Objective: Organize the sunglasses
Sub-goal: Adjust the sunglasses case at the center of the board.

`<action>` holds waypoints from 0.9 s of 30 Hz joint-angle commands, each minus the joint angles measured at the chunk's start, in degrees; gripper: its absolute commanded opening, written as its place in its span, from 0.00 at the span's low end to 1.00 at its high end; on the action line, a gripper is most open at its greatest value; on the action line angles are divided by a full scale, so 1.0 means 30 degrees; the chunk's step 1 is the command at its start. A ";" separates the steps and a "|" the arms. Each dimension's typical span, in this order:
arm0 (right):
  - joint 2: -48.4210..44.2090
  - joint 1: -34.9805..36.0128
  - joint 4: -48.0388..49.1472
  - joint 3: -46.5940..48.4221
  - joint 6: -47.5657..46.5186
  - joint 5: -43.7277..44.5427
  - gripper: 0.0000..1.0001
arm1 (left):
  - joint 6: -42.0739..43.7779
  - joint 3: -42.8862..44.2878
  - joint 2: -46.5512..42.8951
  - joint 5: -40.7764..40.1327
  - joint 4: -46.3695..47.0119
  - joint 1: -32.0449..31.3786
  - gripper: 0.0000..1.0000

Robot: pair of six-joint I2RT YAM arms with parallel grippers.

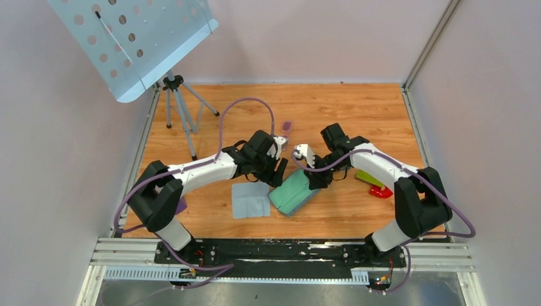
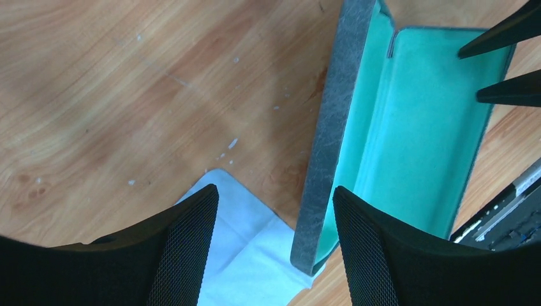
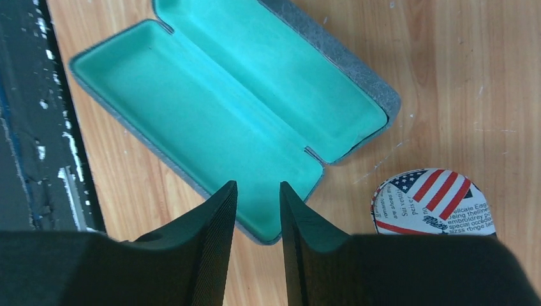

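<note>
Two arms hover at the open grey case [image 1: 292, 192] on the tabletop [image 1: 357, 108]: the left gripper [image 2: 274, 194] has its jaws spread wide, the right gripper [image 3: 258, 188] has its jaws slightly parted, both empty.

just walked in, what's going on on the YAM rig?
Both arms are over the open grey case, which is teal-lined and empty. The left gripper is wide open above one long side of it, near a pale blue cloth. The right gripper is slightly open at the case's edge, next to the flag-patterned case. Neither holds anything. The sunglasses lie farther back on the table, not yet packed.
</note>
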 commanded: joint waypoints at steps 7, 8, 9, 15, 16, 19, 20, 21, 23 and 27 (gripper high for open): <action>0.0668 0.0509 0.1138 -0.2197 -0.0153 0.2177 0.34 | -0.1265 -0.0014 0.0691 0.2912 0.2209 -0.0020 0.76; 0.0675 0.0505 0.1165 -0.2418 -0.0259 0.2281 0.34 | -0.1636 -0.0022 0.0410 0.2474 0.1964 -0.0003 0.79; 0.0706 0.0508 0.1205 -0.2585 -0.0356 0.2378 0.34 | -0.1877 0.0076 0.0115 0.1691 0.1264 0.0010 0.82; 0.1108 0.0494 0.1437 -0.3147 -0.0528 0.2490 0.34 | -0.2176 -0.0176 -0.3164 -0.3570 -0.1040 0.0006 1.00; 0.1174 0.0507 0.1517 -0.3182 -0.0445 0.2444 0.34 | -0.2193 -0.0320 -0.3726 -0.4313 -0.1126 0.0007 1.00; 0.1401 0.0523 0.1813 -0.3258 -0.0029 0.2360 0.34 | -0.2262 -0.0746 -0.5194 -0.5761 -0.1240 0.0007 1.00; 0.1426 0.0562 0.1839 -0.3232 0.0143 0.2300 0.34 | -0.2372 -0.0948 -0.5676 -0.6136 -0.1257 0.0007 1.00; 0.1444 0.0581 0.1868 -0.3240 0.0269 0.2267 0.34 | -0.2518 -0.1142 -0.6069 -0.6534 -0.1219 -0.0007 1.00; 0.1333 0.0596 0.1878 -0.3151 0.0495 0.2184 0.34 | -0.2756 -0.1568 -0.6798 -0.7126 -0.1312 0.0007 1.00; -0.0275 0.0586 0.0926 -0.2534 0.0870 0.1736 0.34 | -0.2845 -0.1669 -0.7048 -0.8277 -0.3285 0.0184 1.00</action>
